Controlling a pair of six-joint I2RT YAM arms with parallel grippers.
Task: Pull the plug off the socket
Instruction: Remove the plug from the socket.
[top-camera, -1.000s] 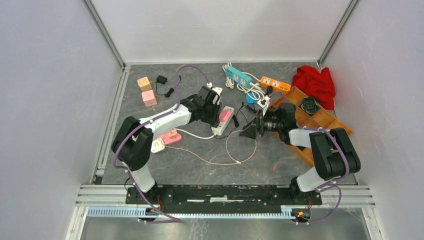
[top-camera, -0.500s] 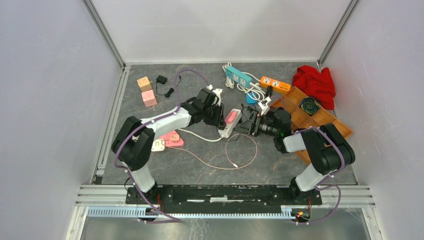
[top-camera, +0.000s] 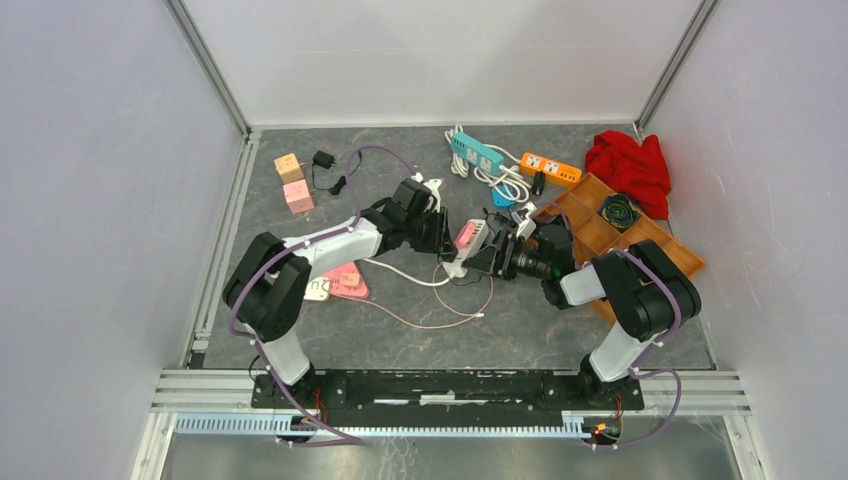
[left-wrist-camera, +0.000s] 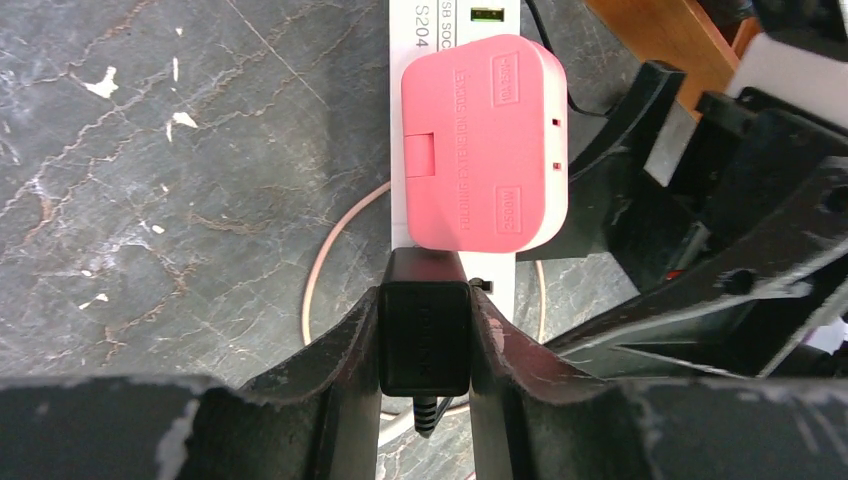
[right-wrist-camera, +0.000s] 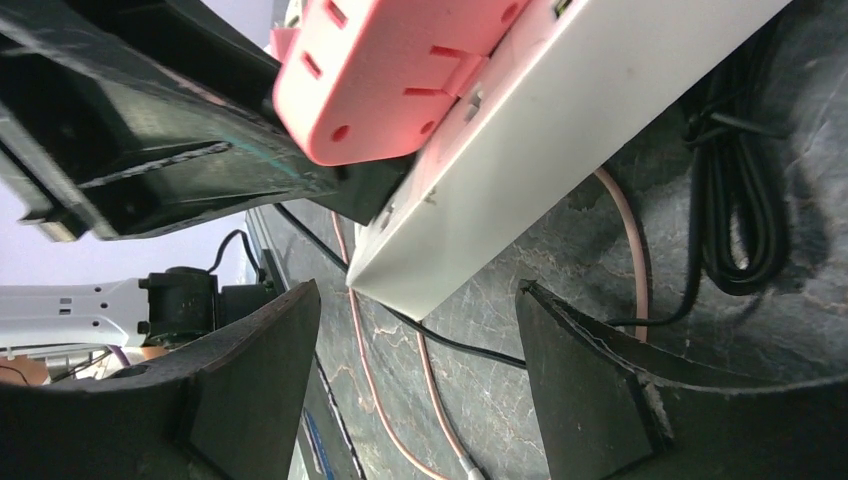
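Observation:
The black plug (left-wrist-camera: 424, 335) sits in the white power strip (left-wrist-camera: 440, 12), the socket, right beside a pink adapter (left-wrist-camera: 483, 140). My left gripper (left-wrist-camera: 424, 300) is shut on the plug, one finger on each side of it. In the top view the left gripper (top-camera: 443, 232) and the right gripper (top-camera: 490, 250) meet at the strip (top-camera: 458, 262) in the middle of the table. The right gripper (right-wrist-camera: 418, 300) is open, and the near end of the strip (right-wrist-camera: 560, 130) lies just ahead of the gap between its fingers. The pink adapter (right-wrist-camera: 390, 70) shows above it.
A wooden tray (top-camera: 640, 240) and a red cloth (top-camera: 630, 165) lie at the right. Teal (top-camera: 476, 152) and orange (top-camera: 550, 167) power strips sit at the back. Blocks (top-camera: 298, 197) and a pink strip (top-camera: 345, 278) lie at the left. A pink cable (top-camera: 450, 310) loops underneath, with a coiled black cord (right-wrist-camera: 740, 210) nearby.
The left gripper has drawn the plug and strip to the right. The right gripper has moved left up to the strip's end. The pink cable loop has shrunk.

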